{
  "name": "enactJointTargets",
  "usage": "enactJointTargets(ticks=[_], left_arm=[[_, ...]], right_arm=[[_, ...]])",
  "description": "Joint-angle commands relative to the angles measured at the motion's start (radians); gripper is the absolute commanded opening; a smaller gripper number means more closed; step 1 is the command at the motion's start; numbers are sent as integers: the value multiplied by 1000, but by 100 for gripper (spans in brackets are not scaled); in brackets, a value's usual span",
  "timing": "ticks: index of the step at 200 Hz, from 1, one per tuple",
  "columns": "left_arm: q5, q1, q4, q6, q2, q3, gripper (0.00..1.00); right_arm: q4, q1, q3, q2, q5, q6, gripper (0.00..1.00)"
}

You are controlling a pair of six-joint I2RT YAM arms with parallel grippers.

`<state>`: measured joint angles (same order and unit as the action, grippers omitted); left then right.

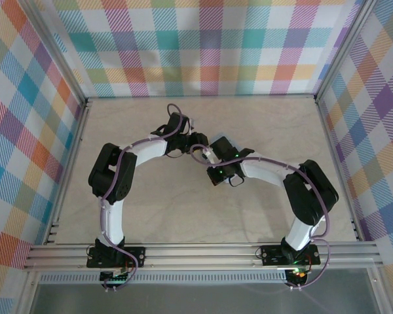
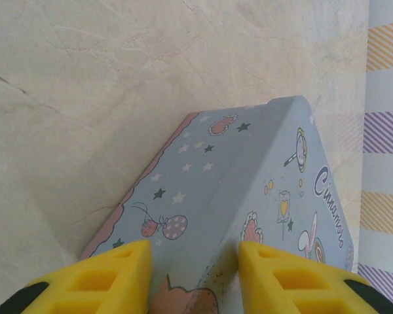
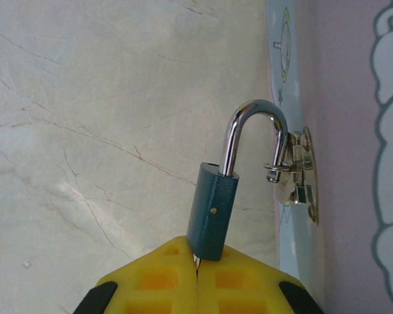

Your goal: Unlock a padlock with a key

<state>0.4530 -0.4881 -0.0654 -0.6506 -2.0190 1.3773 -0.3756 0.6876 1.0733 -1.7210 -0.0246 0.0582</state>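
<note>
1. The right gripper (image 3: 198,256) has its yellow fingers pressed together. A thin grey sliver, apparently the key (image 3: 198,263), is pinched between the tips and runs up into the base of the padlock (image 3: 213,210).
2. The padlock stands upright just above those fingertips, its bluish body seen narrow side on. Its shackle (image 3: 255,112) arches over to the right.
3. One leg of the shackle enters the body. The other ends outside it, passing through the small metal hasp (image 3: 300,171) on the side of the tin (image 2: 249,170) – so the padlock hangs from the tin's latch.
4. The left gripper (image 2: 195,275) has its fingers (image 2: 118,275) apart, with the pale blue cartoon-printed tin between and beyond them. Whether they press on it cannot be told.
5. The tin rests on the beige marbled table (image 1: 150,209) – both arms meet over its middle.
</note>
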Motion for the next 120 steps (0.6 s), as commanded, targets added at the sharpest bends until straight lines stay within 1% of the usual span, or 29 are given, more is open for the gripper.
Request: enactJointTargets(ticks=[1,20,39,76,93,109,120], left_arm=[[64,-17,-19,-18,-8,-14,37],[83,-18,-7,-32,-16,-11,34],[84,-20,-7,-34,-19,-11,33],[75,-21,-15,-29,-11,-16,32],[70,-18,-16,-30,-7,-22,32],[63,-17,-19,-29,-7,-27,31],[61,-15,-19,-30,-10,-31,28]], right_arm=[[34,0,19,-6,-33,98,0],[132,0,-29,8,-72,112,0],[213,2,-48,19,-71,101,0],[223,9,1,12,-57,31,0],[237,9,-19,26,-73,4,0],[230,9,-48,41,-53,5,0],[218,9,-69,48,-32,19,0]])
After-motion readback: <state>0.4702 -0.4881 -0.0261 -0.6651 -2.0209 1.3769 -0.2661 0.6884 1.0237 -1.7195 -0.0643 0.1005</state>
